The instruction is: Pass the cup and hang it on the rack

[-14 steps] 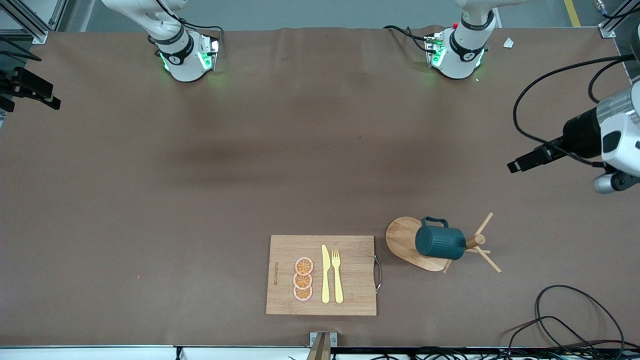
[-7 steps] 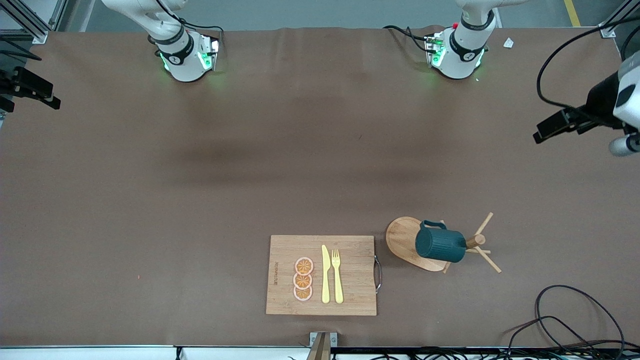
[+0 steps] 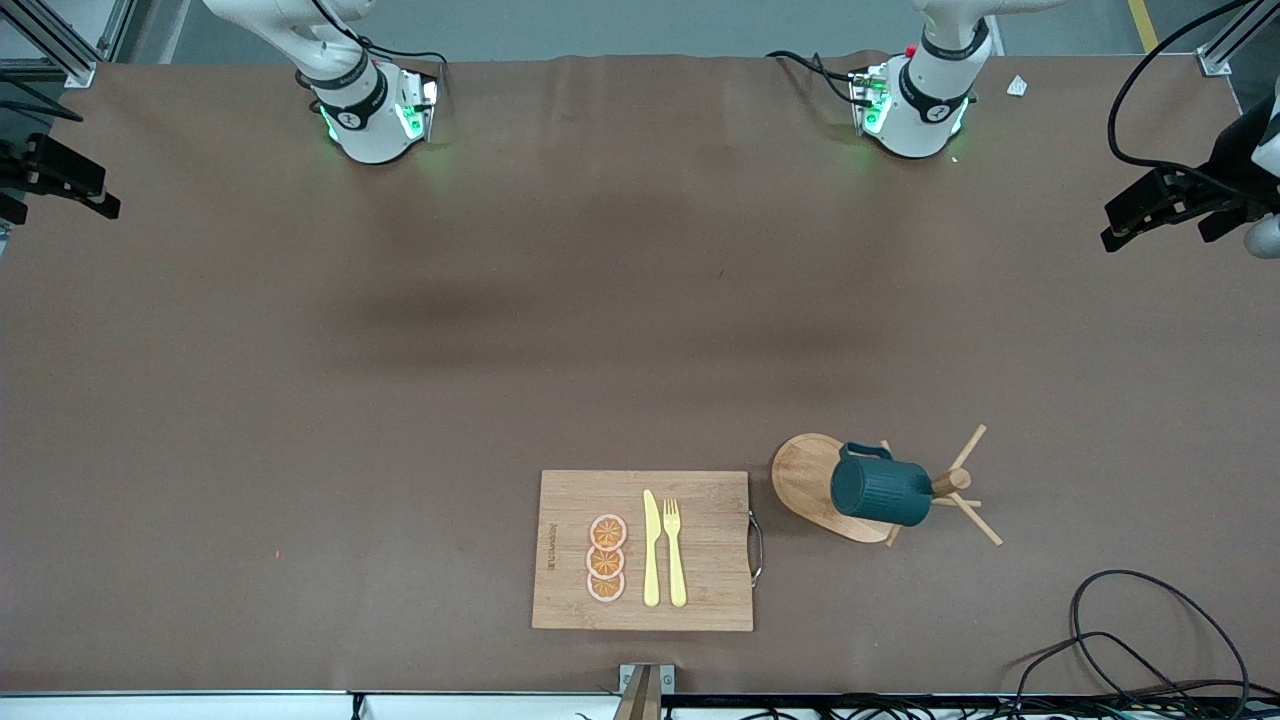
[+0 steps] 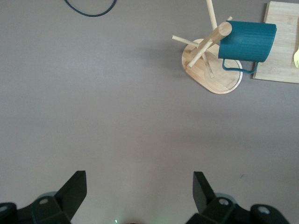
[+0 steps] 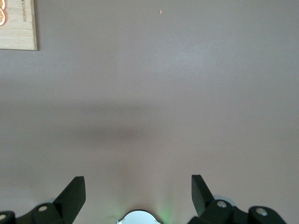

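The left gripper (image 4: 138, 193) has its two black fingers spread wide, with nothing between them, over bare brown table well apart from the light wooden mug tree with an oval base, central post and thin angled pegs (image 3: 858, 497). In the front view this gripper (image 3: 1130, 215) hangs at the edge of the picture, over the table's border at the left arm's end. The right gripper (image 5: 138, 193) is equally wide and empty, above open table surface; its arm waits, and in the front view only a dark part at the picture's edge may belong to it, which I cannot tell for certain.

The small dark teal ribbed mug with a loop handle (image 3: 880, 489) hangs on the mug tree, lying sideways against the post, its open mouth over a peg, above the oval base. In the left wrist view the mug (image 4: 246, 41) covers one side of the base (image 4: 212, 77).

Just beside the mug tree, toward the right arm's end, lies a rectangular bamboo cutting board with a metal handle (image 3: 570, 500), its handle edge facing the tree's base with a narrow gap between. On it lie three orange slices (image 3: 606, 558), a yellow knife (image 3: 651, 548) and a yellow fork (image 3: 674, 550). A small printed mark runs along the board's edge, too small to read. A loop of black cable (image 3: 1150, 620) lies near the table's front edge, nearer the front camera than the mug tree.
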Controlling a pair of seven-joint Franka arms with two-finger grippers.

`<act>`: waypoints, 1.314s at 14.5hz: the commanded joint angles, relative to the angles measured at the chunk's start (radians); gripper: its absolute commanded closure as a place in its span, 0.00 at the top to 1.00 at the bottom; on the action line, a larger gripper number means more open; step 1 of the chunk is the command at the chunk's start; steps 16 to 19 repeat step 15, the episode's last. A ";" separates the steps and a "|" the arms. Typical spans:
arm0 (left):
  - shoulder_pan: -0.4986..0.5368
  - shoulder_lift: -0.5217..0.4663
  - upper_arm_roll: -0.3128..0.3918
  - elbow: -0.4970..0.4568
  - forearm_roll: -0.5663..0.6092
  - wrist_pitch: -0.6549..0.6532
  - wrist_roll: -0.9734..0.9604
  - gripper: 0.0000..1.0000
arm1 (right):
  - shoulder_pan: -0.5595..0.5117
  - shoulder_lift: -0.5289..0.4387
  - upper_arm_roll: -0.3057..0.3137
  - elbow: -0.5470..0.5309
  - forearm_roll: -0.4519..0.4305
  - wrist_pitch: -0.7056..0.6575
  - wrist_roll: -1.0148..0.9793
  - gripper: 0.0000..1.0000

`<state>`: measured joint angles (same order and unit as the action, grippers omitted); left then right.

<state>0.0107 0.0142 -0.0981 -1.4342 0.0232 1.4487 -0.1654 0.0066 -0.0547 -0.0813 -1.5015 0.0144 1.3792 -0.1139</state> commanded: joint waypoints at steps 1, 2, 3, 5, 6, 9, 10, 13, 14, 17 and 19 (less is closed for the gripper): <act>-0.064 0.001 0.053 0.009 0.020 -0.007 0.017 1.00 | -0.007 -0.019 0.008 -0.012 -0.011 -0.005 -0.013 1.00; -0.092 0.000 0.093 0.009 0.012 -0.007 0.024 1.00 | -0.008 -0.020 0.008 -0.014 -0.010 -0.006 -0.013 1.00; -0.093 0.000 0.118 0.009 0.008 -0.005 0.033 1.00 | -0.011 -0.021 0.006 -0.016 -0.010 -0.005 -0.013 1.00; -0.083 0.000 0.118 0.011 0.000 -0.005 0.093 1.00 | -0.013 -0.021 0.005 -0.017 -0.008 -0.005 -0.013 1.00; -0.090 -0.006 0.120 0.011 0.001 -0.005 0.092 1.00 | -0.013 -0.021 0.005 -0.017 -0.008 -0.005 -0.013 1.00; -0.083 -0.007 0.118 0.011 0.000 -0.002 0.081 1.00 | -0.013 -0.021 0.005 -0.017 -0.008 -0.005 -0.013 1.00; -0.087 -0.003 0.118 0.012 0.001 -0.001 0.078 1.00 | -0.013 -0.021 0.005 -0.019 -0.008 -0.005 -0.012 1.00; -0.092 0.003 0.117 0.040 -0.002 0.010 0.055 1.00 | -0.013 -0.021 0.005 -0.019 -0.007 -0.003 -0.012 1.00; -0.093 0.003 0.115 0.038 -0.002 0.010 0.044 1.00 | -0.011 -0.021 0.005 -0.019 -0.007 -0.003 -0.012 1.00; -0.094 0.003 0.116 0.038 -0.003 0.010 0.043 1.00 | -0.011 -0.021 0.005 -0.019 -0.007 -0.003 -0.012 1.00; -0.094 0.003 0.116 0.038 -0.003 0.010 0.043 1.00 | -0.011 -0.021 0.005 -0.019 -0.007 -0.003 -0.012 1.00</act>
